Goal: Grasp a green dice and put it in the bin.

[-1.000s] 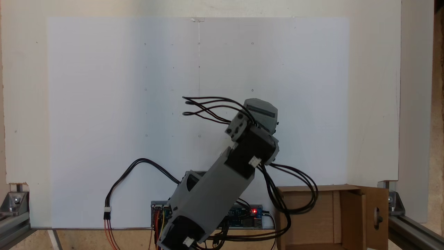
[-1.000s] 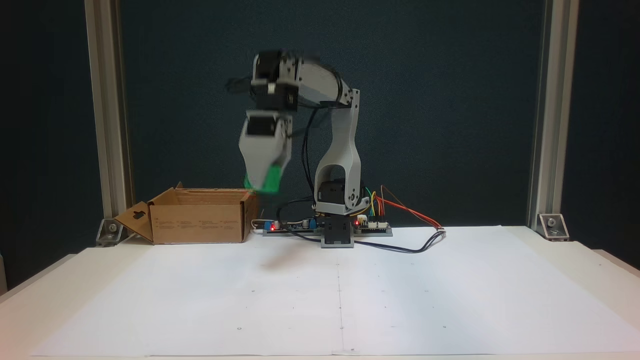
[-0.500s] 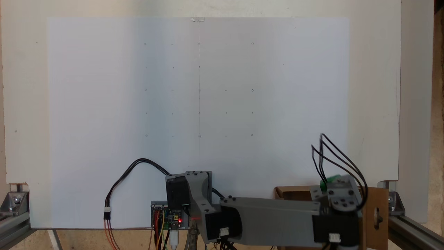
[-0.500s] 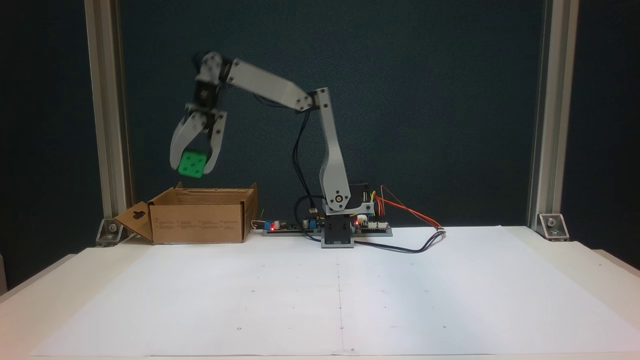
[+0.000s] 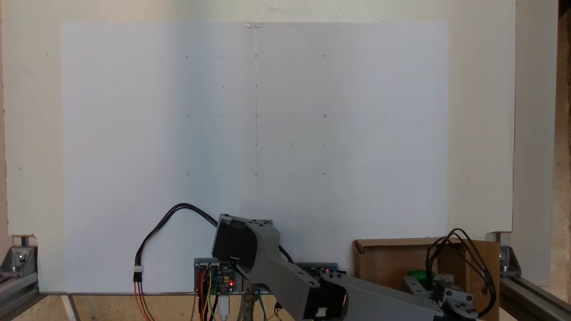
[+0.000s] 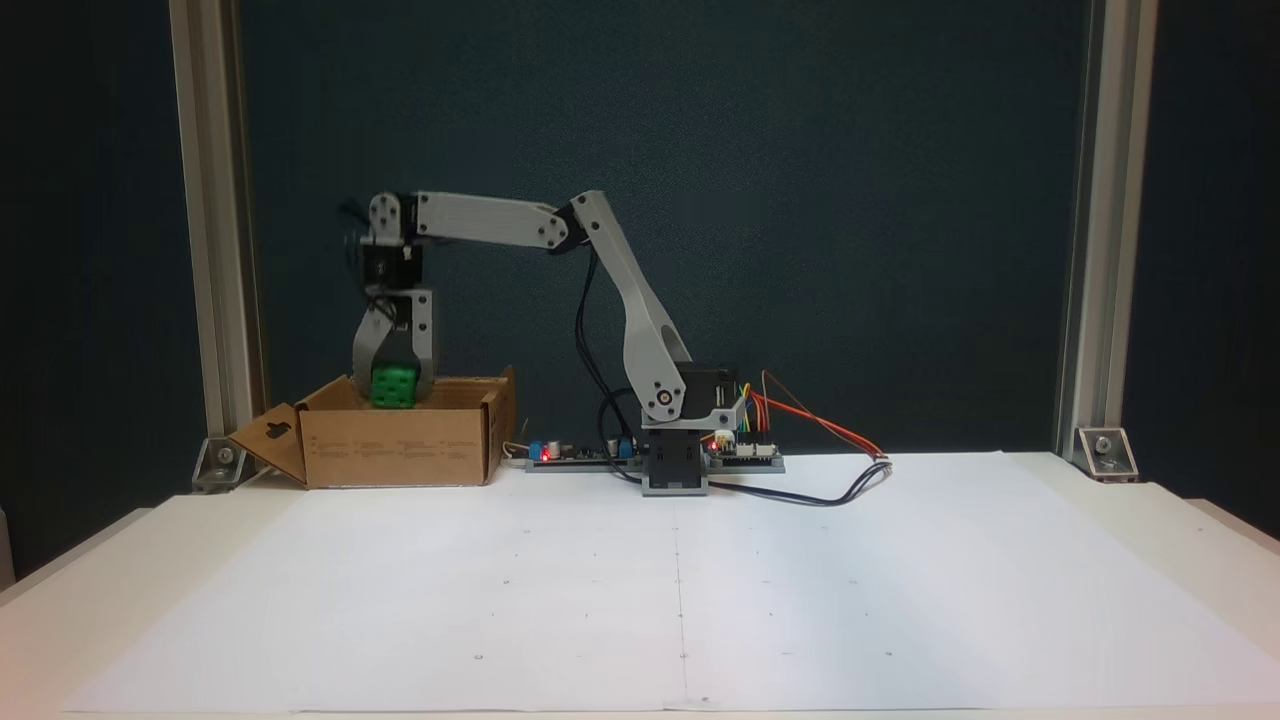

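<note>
1. One green dice (image 6: 394,386) shows in both fixed views. From the front it hangs at the top opening of the bin, its lower edge level with the box rim; from above it is a green patch (image 5: 418,275) over the box interior.
2. One gripper (image 6: 394,392) points straight down, and its two grey jaws are closed on the dice, one on each side, with the cube's pipped face showing between them.
3. One bin (image 6: 400,445), a brown corrugated cardboard box, stands on the table at the left of the front view. In the view from above it lies at the bottom right (image 5: 383,261).
4. Its flaps are open: one flap with a handle cut-out (image 6: 268,444) leans outward at the left of the front view, and a second stands upright at the box's right corner.
5. One grey arm (image 6: 640,310) rises from its base and reaches level across to the box, its wrist bent downward.
6. One bundle of black cables loops above the wrist (image 5: 464,254) in the view from above.
7. Two circuit boards sit by the arm's base, each with a red light: one toward the box (image 6: 570,452), one on the other side (image 6: 745,452).
8. One white paper sheet (image 6: 680,590) marked with small dots covers the table.
9. Two aluminium posts (image 6: 215,230) frame the scene, one at each side.
</note>
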### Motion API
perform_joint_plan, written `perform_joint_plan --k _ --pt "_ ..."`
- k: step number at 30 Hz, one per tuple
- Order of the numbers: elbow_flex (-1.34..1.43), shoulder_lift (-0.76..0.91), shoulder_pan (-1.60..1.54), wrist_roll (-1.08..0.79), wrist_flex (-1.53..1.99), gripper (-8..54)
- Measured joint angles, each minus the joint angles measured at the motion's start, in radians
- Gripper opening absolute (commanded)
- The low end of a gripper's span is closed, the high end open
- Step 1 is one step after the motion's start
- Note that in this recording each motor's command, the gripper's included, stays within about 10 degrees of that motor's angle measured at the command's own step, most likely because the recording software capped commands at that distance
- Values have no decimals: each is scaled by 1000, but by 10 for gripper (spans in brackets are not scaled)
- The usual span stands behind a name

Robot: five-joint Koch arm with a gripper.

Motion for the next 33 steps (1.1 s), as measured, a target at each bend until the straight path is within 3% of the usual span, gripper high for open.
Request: perform_joint_plan --k 8,11,15,23,33 --pt "5 -8 9 -5 0 121" --pt "5 -8 25 -5 0 329" --pt "5 -6 38 -5 -3 432" --pt "5 183 -20 -5 -63 434" --pt "117 443 -609 147 -127 435"
